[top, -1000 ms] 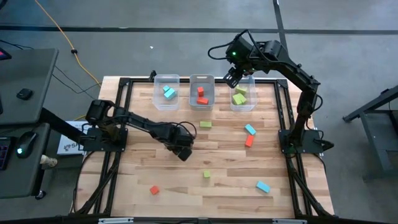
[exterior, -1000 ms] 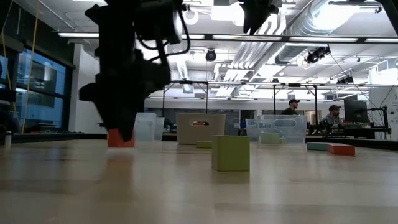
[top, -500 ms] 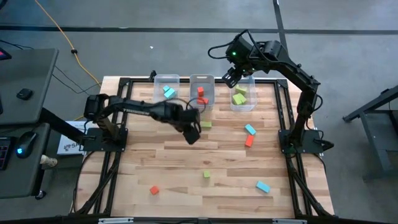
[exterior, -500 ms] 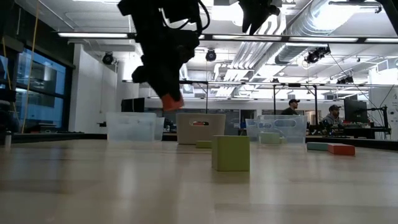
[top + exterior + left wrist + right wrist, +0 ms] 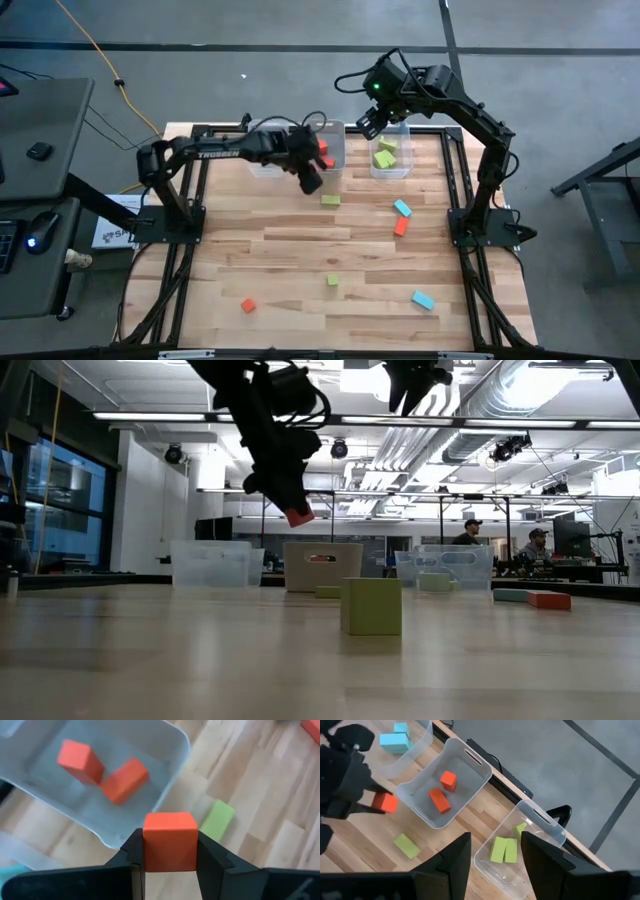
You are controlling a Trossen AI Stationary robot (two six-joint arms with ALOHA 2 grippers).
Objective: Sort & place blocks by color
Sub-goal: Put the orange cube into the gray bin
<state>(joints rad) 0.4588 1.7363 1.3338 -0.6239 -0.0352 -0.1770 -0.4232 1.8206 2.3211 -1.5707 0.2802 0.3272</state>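
While the left gripper (image 5: 170, 862) clamps a small red-orange cube (image 5: 170, 841) aloft just short of the clear plastic middle bin (image 5: 172, 750) holding two red-orange blocks (image 5: 102, 770), delivery is underway; next, advance over it and release; the right gripper (image 5: 492, 855) hovers open above the green blocks' bin (image 5: 555, 832).

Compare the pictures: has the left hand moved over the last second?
Yes. In the high view the left hand, shut on a red-orange block, has travelled from mid-table up to the middle bin.
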